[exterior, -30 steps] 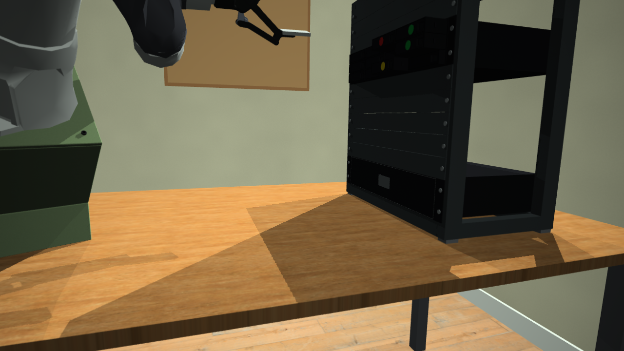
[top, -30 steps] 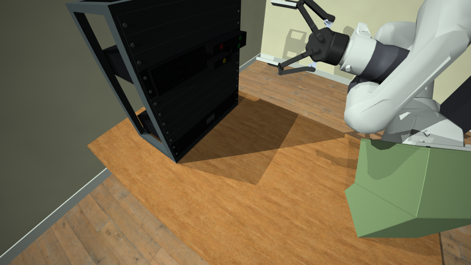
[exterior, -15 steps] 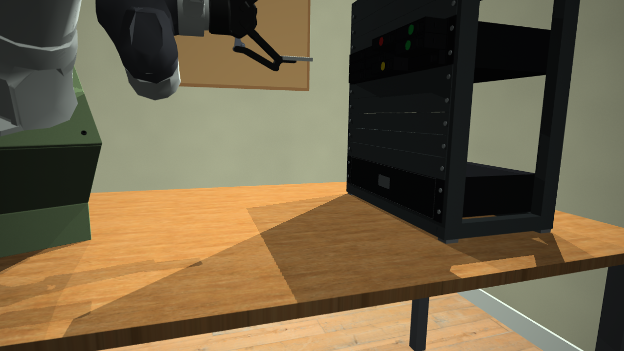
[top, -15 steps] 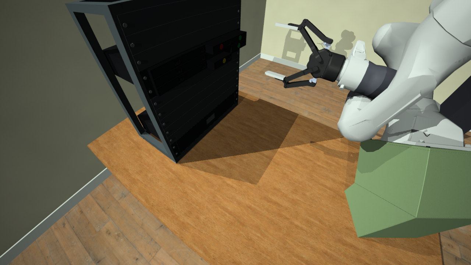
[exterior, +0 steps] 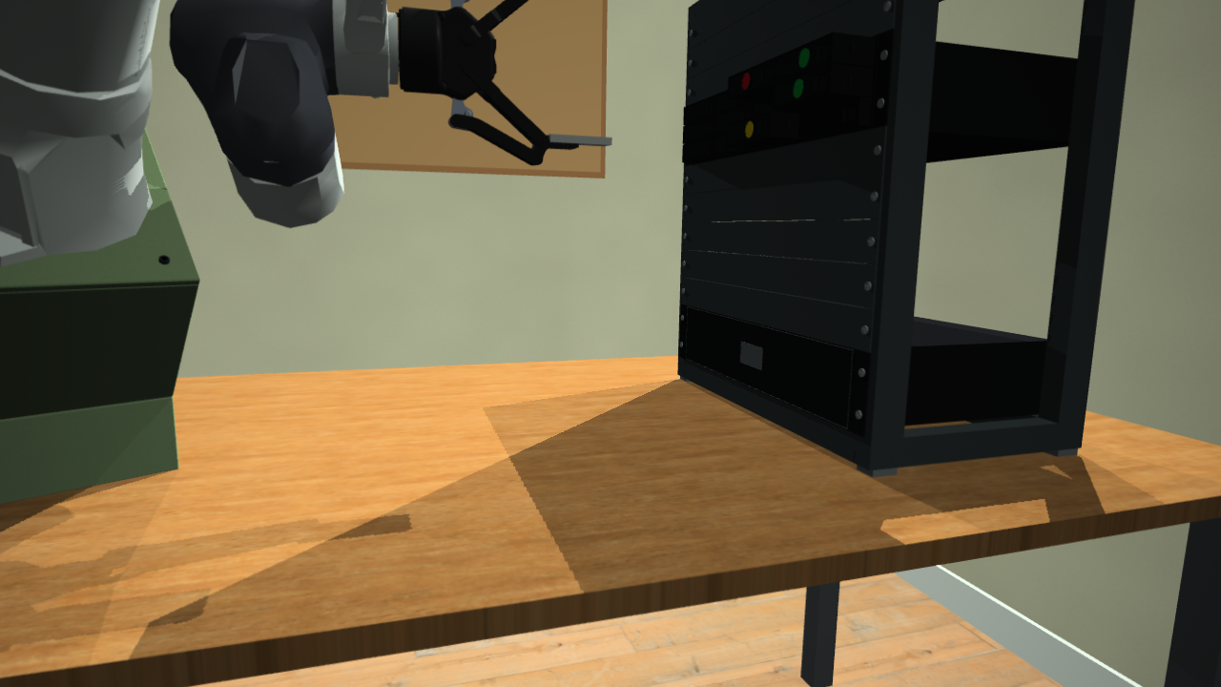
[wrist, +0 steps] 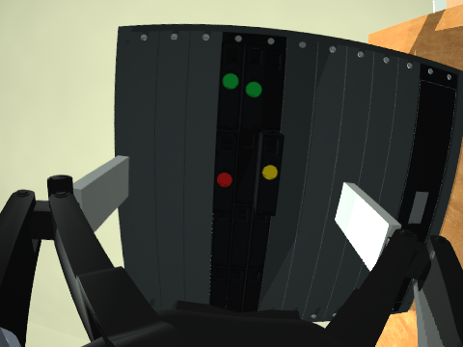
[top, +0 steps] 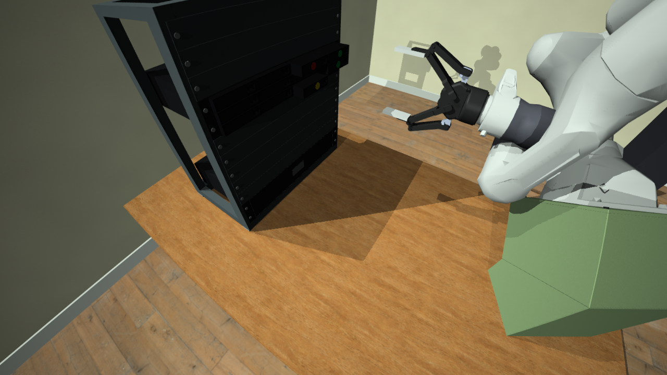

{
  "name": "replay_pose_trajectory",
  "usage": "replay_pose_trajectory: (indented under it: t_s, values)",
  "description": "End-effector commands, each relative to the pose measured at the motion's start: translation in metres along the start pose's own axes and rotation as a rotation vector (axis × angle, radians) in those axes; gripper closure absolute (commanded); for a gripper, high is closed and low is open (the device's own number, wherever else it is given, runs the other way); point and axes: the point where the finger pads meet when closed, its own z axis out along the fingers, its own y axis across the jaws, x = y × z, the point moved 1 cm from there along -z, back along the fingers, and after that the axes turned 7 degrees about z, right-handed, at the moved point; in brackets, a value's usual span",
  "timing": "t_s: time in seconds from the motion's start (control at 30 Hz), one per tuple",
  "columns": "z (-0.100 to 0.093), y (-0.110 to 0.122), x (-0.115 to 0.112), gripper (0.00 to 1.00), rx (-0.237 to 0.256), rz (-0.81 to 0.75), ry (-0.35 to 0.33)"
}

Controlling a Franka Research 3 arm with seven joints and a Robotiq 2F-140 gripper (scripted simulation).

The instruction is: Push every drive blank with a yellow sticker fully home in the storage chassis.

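Blanks with stickers sit high on the rack point(top: 261, 116) front, at the 10 o'clock side of the table point(top: 326, 298): red sticker point(top: 313, 65), yellow sticker point(top: 317, 85) just below it, two green stickers point(top: 338, 53) toward the rack's edge. At 2 o'clock, the gripper point(top: 403, 82) hangs well apart from the rack, facing it, fingers spread fully, holding nothing. At 4 o'clock stands the green base point(top: 582, 265).

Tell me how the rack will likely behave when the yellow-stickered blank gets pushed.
The rack stands tall on a narrow base, and the yellow-stickered blank sits high, so a hard push may tip it. It rests on the smooth table, so it may also slide.
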Motion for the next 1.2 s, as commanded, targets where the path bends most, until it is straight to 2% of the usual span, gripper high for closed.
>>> replay_pose_trajectory:
  t_s: [0.0, 1.17]
  values:
    - [-0.002, 0.0032, 0.0057, 0.0, 0.001, -0.021, 0.007]
    - [-0.0052, 0.0094, 0.0134, 0.0, -0.002, -0.056, 0.014]
